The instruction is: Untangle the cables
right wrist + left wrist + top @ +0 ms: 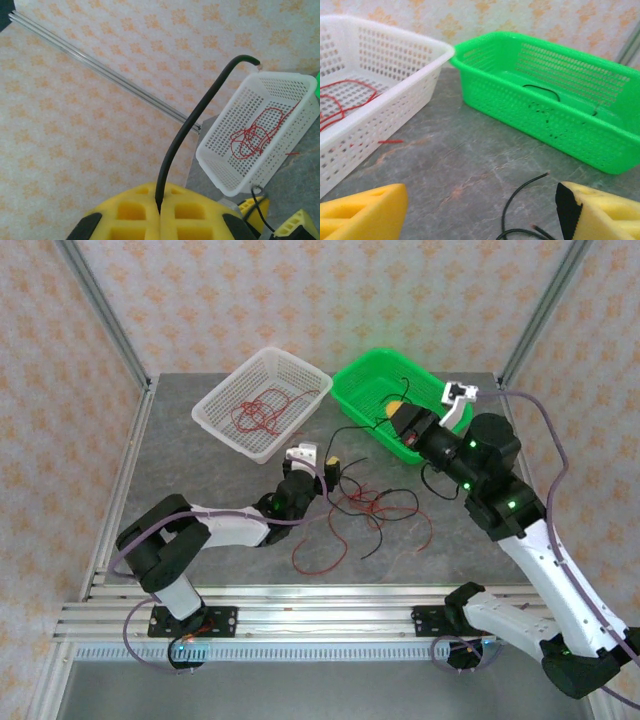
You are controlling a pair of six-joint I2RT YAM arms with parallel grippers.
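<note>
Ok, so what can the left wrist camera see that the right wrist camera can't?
Left wrist camera: a thin loose black wire lying between the left hand's yellow foam fingers, and a second black wire inside the green plastic mesh basket.

Right wrist camera: the right hand shut on a thin curved black wire that pokes up in front of the wall.

Both: the left hand, open, over the grey stone-look table, the white plastic mesh basket with curly thin red wires inside, and the flowery wallpaper.

Thin red and black cables (372,503) lie tangled on the table (190,465).
</note>
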